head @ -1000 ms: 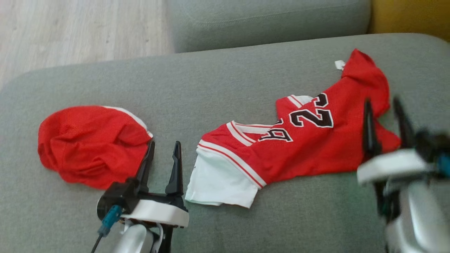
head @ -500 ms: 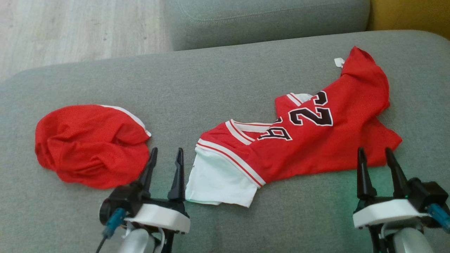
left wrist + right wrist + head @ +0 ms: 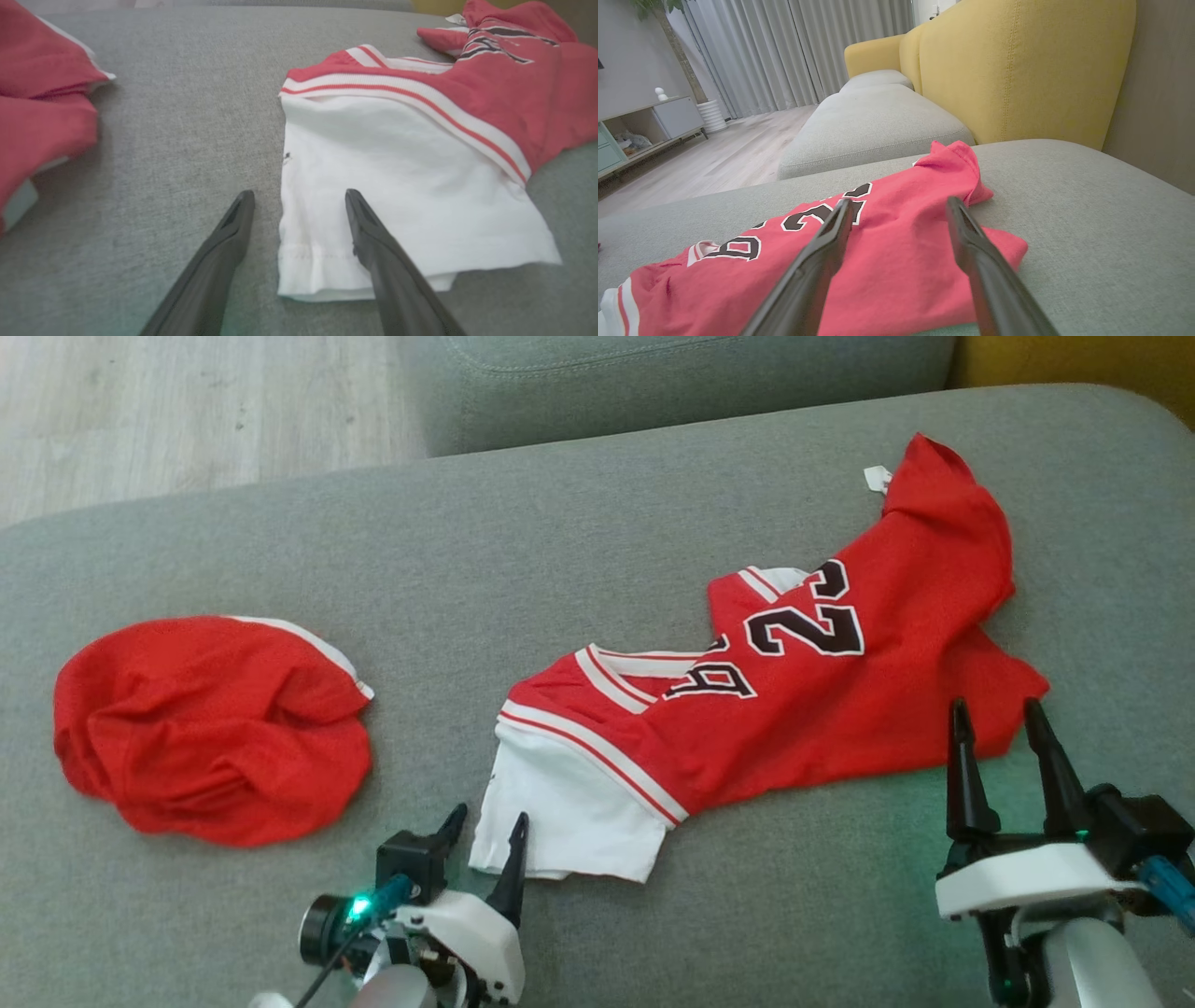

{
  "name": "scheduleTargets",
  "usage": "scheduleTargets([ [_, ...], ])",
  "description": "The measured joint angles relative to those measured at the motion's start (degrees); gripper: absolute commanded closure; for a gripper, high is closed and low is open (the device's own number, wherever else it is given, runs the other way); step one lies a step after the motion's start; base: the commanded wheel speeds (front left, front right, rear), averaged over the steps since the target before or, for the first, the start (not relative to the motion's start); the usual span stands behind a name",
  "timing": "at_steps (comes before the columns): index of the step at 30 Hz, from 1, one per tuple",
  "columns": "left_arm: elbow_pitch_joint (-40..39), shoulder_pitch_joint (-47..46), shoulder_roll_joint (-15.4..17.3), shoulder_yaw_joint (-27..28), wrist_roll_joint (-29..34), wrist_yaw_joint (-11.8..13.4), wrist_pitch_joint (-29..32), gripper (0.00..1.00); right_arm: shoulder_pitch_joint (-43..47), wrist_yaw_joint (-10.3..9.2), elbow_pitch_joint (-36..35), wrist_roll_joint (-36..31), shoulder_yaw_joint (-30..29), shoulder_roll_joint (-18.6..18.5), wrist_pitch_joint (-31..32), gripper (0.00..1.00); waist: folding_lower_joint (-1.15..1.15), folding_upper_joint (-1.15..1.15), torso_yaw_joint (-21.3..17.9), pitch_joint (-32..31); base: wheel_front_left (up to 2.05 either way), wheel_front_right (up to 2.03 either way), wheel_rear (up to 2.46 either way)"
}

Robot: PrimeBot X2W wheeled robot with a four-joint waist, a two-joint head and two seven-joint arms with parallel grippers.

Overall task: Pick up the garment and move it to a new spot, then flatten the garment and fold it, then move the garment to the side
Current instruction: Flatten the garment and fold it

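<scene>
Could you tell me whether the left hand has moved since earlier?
Yes: the left hand drew back and right, now straddling the edge of the white sleeve.

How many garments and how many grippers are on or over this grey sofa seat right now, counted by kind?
Red number 23 jersey: 1
Crumpled red garment: 1
Grippers: 2 (left gripper, right gripper)
Total: 4
</scene>
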Motion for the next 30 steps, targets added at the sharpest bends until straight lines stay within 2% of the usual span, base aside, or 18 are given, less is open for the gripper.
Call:
scheduleTargets([
  [7,0.3,-1.0,0.0,-1.6,-2.8,0.5,4.9,0.00,0.0,0.00,0.1,0.0,-0.3,0.0,-0.1,0.00,0.00,0.00,-0.3,-0.4,0.00,0.00,0.00],
  [8,0.2,-1.1,0.0,-1.7,-3.0,0.5,5.7,0.60,0.0,0.00,0.3,0.0,-0.5,0.0,-0.2,0.00,0.00,0.00,-0.3,-0.6,0.00,0.00,0.00],
  [9,0.0,-1.2,0.0,-1.8,-3.0,0.5,6.0,1.00,0.0,0.00,0.9,-0.1,-0.8,0.0,-0.2,0.00,-0.01,0.00,-0.3,-0.7,0.00,0.00,0.00],
  [12,-1.0,-0.9,0.0,-1.8,-3.7,0.5,4.9,1.00,0.0,0.00,4.2,-0.6,-2.2,0.0,0.2,0.00,0.00,0.00,-0.2,-0.9,0.00,0.00,0.00],
  [18,-7.7,-0.8,0.0,-0.8,-5.8,0.5,-6.2,1.00,-1.9,0.00,12.5,-0.9,-7.2,0.0,3.4,0.00,0.00,0.00,0.0,-0.7,0.00,0.00,0.00],
  [26,-11.9,-0.9,0.0,0.6,-5.8,1.4,-9.1,1.00,-9.5,0.00,22.2,-3.0,-10.3,0.0,5.0,0.00,0.00,0.00,0.8,0.4,0.00,0.00,0.00],
  [30,-12.7,-0.9,0.0,0.7,-5.8,1.4,-9.3,1.00,-12.0,0.00,27.5,-5.8,-14.0,0.0,5.1,0.00,0.00,0.00,1.6,1.1,0.00,0.00,0.00],
])
